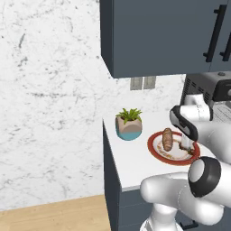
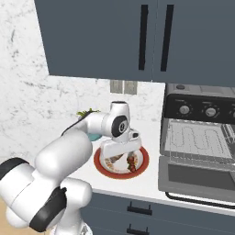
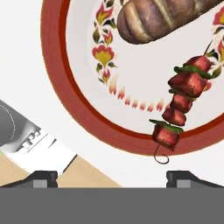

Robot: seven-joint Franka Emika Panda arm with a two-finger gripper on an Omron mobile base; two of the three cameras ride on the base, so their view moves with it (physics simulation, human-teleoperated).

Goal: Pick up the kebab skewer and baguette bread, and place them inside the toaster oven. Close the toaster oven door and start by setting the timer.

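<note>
A red-rimmed plate point(image 3: 74, 103) on the white counter carries the tan baguette bread point(image 3: 162, 15) and the kebab skewer point(image 3: 181, 98) of dark red chunks. My gripper point(image 3: 113, 178) hovers open just above the plate's near rim, with nothing between its fingers. The skewer's looped end lies just ahead of the right fingertip point(image 3: 183, 176). From the left base view the baguette point(image 1: 167, 139) lies on the plate point(image 1: 155, 151), with the gripper point(image 1: 186, 146) over the plate's right side. The toaster oven point(image 2: 202, 110) stands to the right of the plate point(image 2: 103, 169). Its door point(image 2: 197, 176) hangs open and flat.
A potted plant point(image 1: 129, 122) stands at the counter's left end behind the plate. Dark upper cabinets point(image 1: 158, 36) hang overhead. The oven's wire rack point(image 2: 197, 137) shows inside, with knobs point(image 2: 184, 109) above it. The counter's front edge runs close to the plate.
</note>
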